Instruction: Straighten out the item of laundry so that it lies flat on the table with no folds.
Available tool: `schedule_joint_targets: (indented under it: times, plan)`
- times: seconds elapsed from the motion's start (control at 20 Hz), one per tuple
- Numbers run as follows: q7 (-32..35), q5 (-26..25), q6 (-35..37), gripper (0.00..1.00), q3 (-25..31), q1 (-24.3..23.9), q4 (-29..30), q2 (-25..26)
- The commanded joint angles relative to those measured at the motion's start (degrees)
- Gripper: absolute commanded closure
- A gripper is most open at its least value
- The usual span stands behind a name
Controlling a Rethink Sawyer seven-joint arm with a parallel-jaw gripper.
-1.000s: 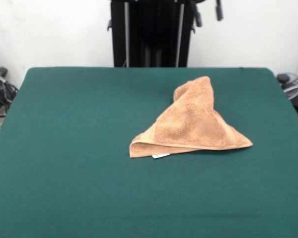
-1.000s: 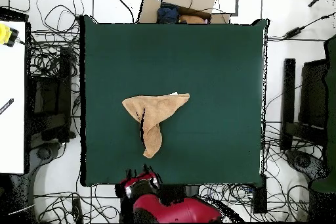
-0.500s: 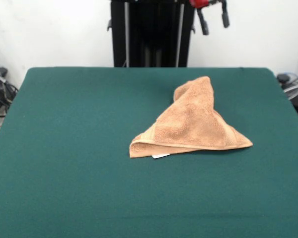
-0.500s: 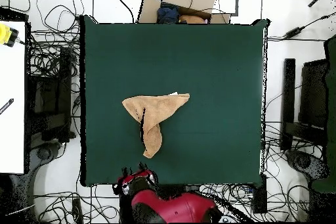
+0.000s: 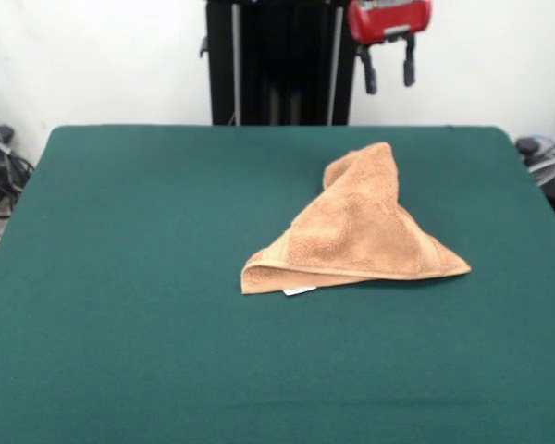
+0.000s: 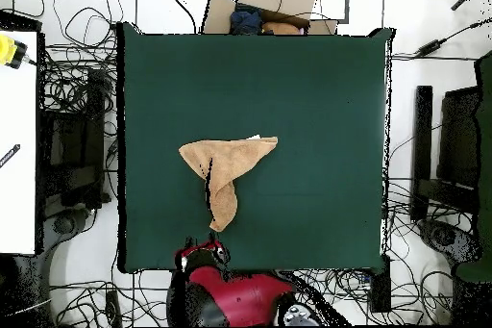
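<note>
Front view has the tan terry-cloth towel bunched into a folded triangle on the dark green felt table, red gripper hanging above, fingers spread, empty.

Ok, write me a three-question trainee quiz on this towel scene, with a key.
1. True or false: the towel lies fully flat on the table.
2. Where is the gripper in the front view? A) clamped on the towel B) in the air above the table's far edge, apart from the towel C) resting on the table
3. Fill in: a small ____ label peeks out from under the towel's near edge in the front view.

Key: 1 false, it is folded into a bunched triangle; 2 B; 3 white.
</note>
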Motion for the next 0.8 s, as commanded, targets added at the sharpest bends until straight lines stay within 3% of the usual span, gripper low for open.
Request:
schedule_joint_targets:
  times: [0.05, 0.3, 0.55, 0.8]
  plan:
    - [4.97, 5.25, -2.10, 0.00, -14.42, 6.62, -8.40, -0.20]
    - [9.01, 6.09, -2.21, 0.00, -13.19, 6.17, -7.38, 0.00]
    - [10.82, 5.65, -0.26, 0.00, -8.48, 2.93, -7.59, -0.11]
    - [10.12, 9.25, 5.43, 0.00, -5.64, 3.58, -11.86, 2.00]
